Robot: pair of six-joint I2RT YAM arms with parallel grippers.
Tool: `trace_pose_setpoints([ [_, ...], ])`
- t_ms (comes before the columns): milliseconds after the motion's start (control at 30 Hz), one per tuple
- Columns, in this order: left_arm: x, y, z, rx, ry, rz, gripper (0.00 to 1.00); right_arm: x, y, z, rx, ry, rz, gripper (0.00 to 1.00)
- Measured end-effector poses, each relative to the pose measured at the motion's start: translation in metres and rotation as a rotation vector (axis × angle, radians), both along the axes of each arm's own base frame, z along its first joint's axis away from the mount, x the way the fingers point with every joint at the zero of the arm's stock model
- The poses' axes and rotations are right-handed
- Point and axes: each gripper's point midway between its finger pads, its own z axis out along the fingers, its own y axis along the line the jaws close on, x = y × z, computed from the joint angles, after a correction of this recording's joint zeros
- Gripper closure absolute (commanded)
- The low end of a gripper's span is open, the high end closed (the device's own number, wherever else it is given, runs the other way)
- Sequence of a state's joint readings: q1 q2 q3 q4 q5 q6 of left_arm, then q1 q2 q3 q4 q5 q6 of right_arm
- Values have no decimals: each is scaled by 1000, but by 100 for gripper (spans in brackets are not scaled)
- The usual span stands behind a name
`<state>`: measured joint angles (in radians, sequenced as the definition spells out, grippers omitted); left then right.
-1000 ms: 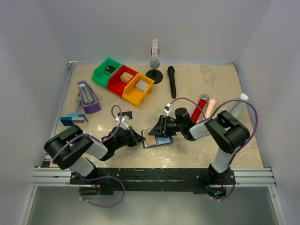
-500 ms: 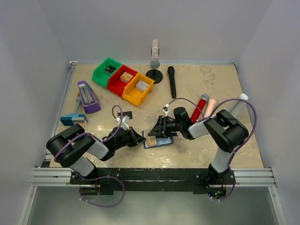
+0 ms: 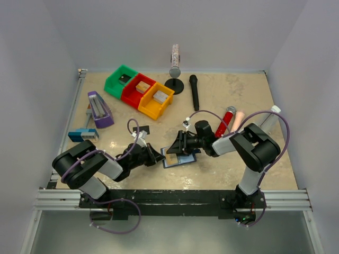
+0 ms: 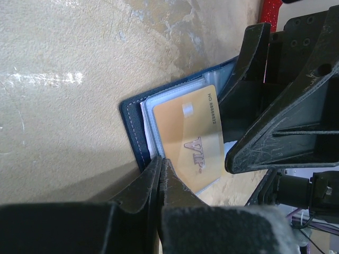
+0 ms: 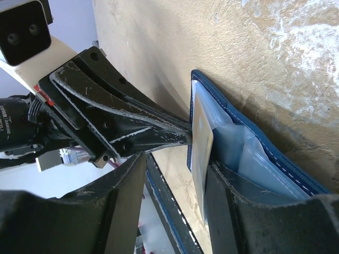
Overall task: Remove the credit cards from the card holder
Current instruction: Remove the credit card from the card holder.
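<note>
1. Top external view is showing the card holder (image 3: 185, 160) lying open on the table (image 3: 238, 106), near the front edge and between the two arms, whose tips are meeting over it.
2. A tan-gold card (image 3: 170, 157) is sitting on the holder's left half. In the left wrist view this card (image 4: 193, 143) is lying face up over the clear pockets, showing "VIP" lettering, and one end is stopping short of the holder's blue border (image 4: 132, 127).
3. The left gripper (image 3: 158, 157) is clenched tight, with no gap between its fingers. Its tips (image 4: 160, 164) are resting against the holder's edge, just beside the card's corner, and nothing is showing between them.
4. The right gripper (image 3: 174, 151) is standing with its jaws apart, and its fingers (image 4: 280, 127) are reaching over the card's far end.
5. In the right wrist view the card (image 5: 202, 143) is appearing edge-on between the spread fingers of the right gripper (image 5: 175, 164), close to the right-hand one. I cannot tell whether either pad is touching it. The holder's pale pockets (image 5: 265, 159) are lying just beyond it.
6. A green bin (image 3: 114, 84), a red bin (image 3: 128, 95) and a yellow bin (image 3: 151, 109) are sitting in a row, well apart from the holder, toward the far left.
</note>
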<state>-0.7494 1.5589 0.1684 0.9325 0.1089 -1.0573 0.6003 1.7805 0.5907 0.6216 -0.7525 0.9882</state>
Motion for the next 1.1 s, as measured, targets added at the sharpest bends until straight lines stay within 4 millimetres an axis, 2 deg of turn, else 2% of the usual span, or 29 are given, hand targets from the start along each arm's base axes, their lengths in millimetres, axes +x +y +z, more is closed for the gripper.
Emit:
trace_pose_setpoints([
  [467,-1,-2,0,5,4,-7,100,-2,2,2,-5,-1,29,43],
  [867,-1,-2,0,4,5,-8,100,-8,5,-2,-36,-3,71,52],
  [1100,-3,-1,0,1,3,-9,100,-10,4,-4,-43,-1,78,54],
])
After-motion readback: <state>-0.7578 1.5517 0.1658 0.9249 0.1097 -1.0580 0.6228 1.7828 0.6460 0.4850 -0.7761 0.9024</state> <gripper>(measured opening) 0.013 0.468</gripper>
